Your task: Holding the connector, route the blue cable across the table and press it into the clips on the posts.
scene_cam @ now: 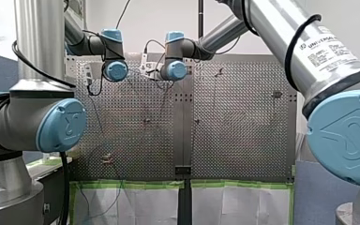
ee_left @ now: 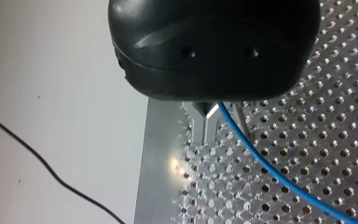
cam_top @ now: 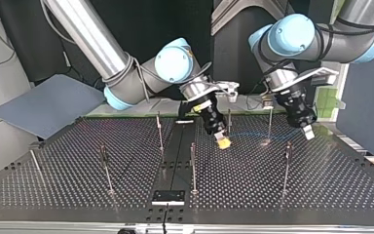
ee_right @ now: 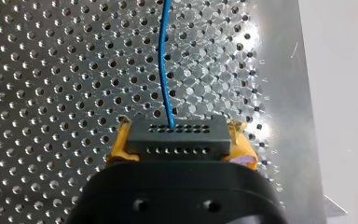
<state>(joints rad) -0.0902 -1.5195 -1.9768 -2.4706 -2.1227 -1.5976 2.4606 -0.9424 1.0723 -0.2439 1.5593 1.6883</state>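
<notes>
**A:** Layout, top view?

**B:** Perforated table (cam_top: 321, 190) with thin posts (cam_top: 193, 165) standing well apart. The right gripper (cam_top: 222, 140) is at 12 o'clock of the table's centre. The left gripper (cam_top: 308, 130) is at its 3 o'clock, with posts between them. In the right wrist view, yellow pads (ee_right: 119, 149) pinch the connector (ee_right: 175, 137), and the cable (ee_right: 164, 60) leaves it straight ahead. The cable also runs out from under the left gripper, but I cannot tell its grip.

**A:** Step in hand?

**B:** My judgement: routing is only starting. Hold the connector square, use light tension, and bring the cable down onto a clip rather than dragging it sideways against a post. The clips are too small to make out.

**A:** Room?

**B:** The far edge is near, at 12 o'clock of both grippers. There is open table toward 6 and 9 o'clock.
</notes>
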